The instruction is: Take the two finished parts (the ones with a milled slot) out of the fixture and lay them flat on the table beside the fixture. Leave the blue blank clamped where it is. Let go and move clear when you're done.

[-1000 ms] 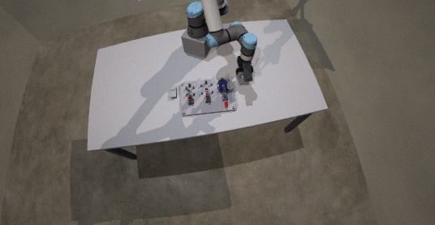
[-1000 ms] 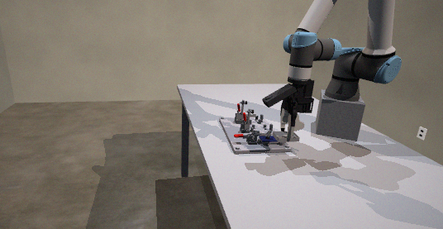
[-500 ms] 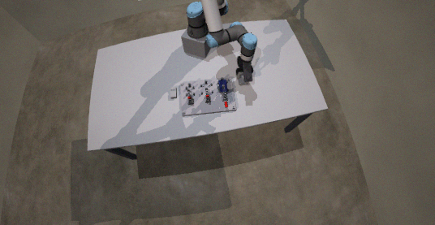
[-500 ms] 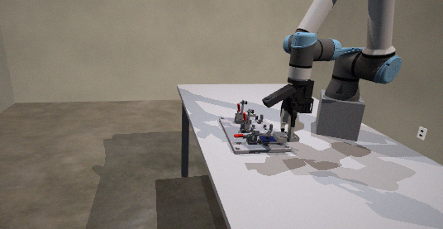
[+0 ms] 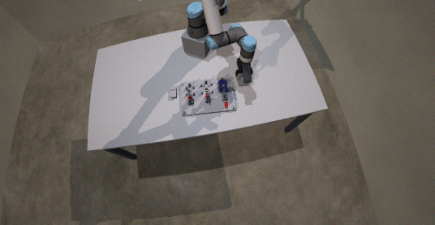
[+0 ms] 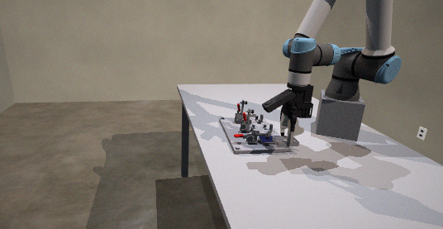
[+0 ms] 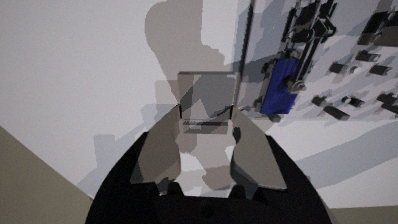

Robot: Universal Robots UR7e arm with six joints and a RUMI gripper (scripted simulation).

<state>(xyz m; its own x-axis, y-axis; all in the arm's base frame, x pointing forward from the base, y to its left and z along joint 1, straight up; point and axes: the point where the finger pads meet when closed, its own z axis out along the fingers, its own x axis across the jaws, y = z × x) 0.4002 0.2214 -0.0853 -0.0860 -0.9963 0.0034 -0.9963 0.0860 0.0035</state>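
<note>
Can see, largest first, a broad white bench (image 5: 284, 89) (image 6: 256, 186) (image 7: 75, 90), with dark legs under a pale top. Reaches out over it with a grey, blue-capped arm (image 5: 211, 12) (image 6: 378, 16), mounted on a grey block base (image 5: 192, 48) (image 6: 340, 117). Next, can make out the flat fixture (image 5: 199, 109) (image 6: 264, 149) (image 7: 265, 37) on the bench, crowded with small clamps and posts. Points downward with the dark hand (image 5: 244, 81) (image 6: 285, 140) (image 7: 205, 105), just beside the fixture at the blue blank's end. Grasps a grey finished part (image 5: 246, 84) (image 6: 279, 140) (image 7: 207, 90) between the fingertips, low over the bench and outside the fixture; cannot tell whether touching the top. Near the fixture's opposite end, can find a pale block (image 5: 174, 93) on the bench, too small for making out any slot. Inside the fixture, at the station nearest the hand, can spot the blue blank (image 5: 221, 86) (image 6: 266, 139) (image 7: 281, 85) under its clamp. Smallest of all, can pick out a red handle (image 5: 226, 105) (image 6: 239, 135) lying low at that station, and two more red handles (image 5: 208, 96) (image 6: 245, 116) standing steeply at the others.
</note>
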